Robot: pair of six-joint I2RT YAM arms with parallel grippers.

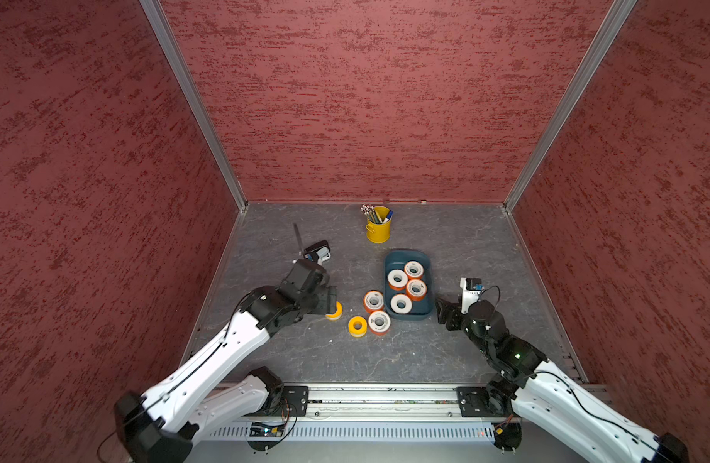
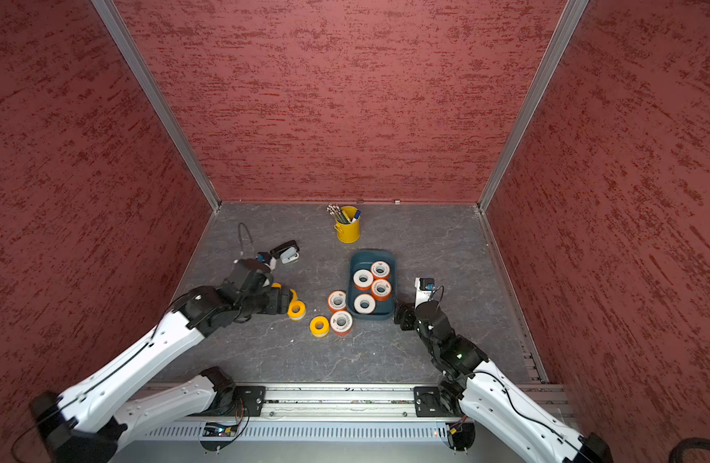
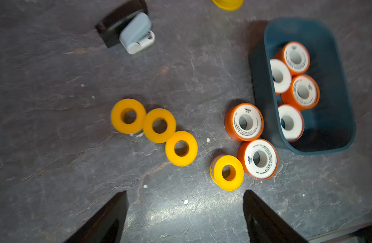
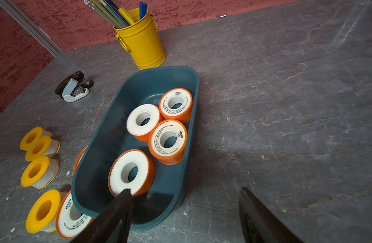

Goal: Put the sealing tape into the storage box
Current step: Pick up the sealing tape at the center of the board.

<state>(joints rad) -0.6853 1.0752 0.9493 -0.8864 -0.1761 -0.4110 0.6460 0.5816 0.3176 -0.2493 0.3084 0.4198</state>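
The teal storage box (image 1: 401, 258) holds several orange-sided rolls of sealing tape (image 4: 170, 141). Just left of the box, two orange rolls (image 1: 373, 301) (image 1: 379, 322) and a yellow roll (image 1: 357, 326) lie on the table. Three more yellow rolls (image 3: 159, 125) lie in a row further left. My left gripper (image 3: 185, 192) hangs open over that row with nothing between its fingers, and it hides part of the row in both top views. My right gripper (image 4: 185, 189) is open and empty at the box's near right corner, one finger (image 4: 122, 202) over the box's end.
A yellow pen bucket (image 1: 378, 230) stands at the back behind the box. A black-and-grey stapler (image 1: 319, 250) lies at the back left, close to the left wrist. Red walls close in three sides, and a metal rail (image 1: 385, 395) runs along the front.
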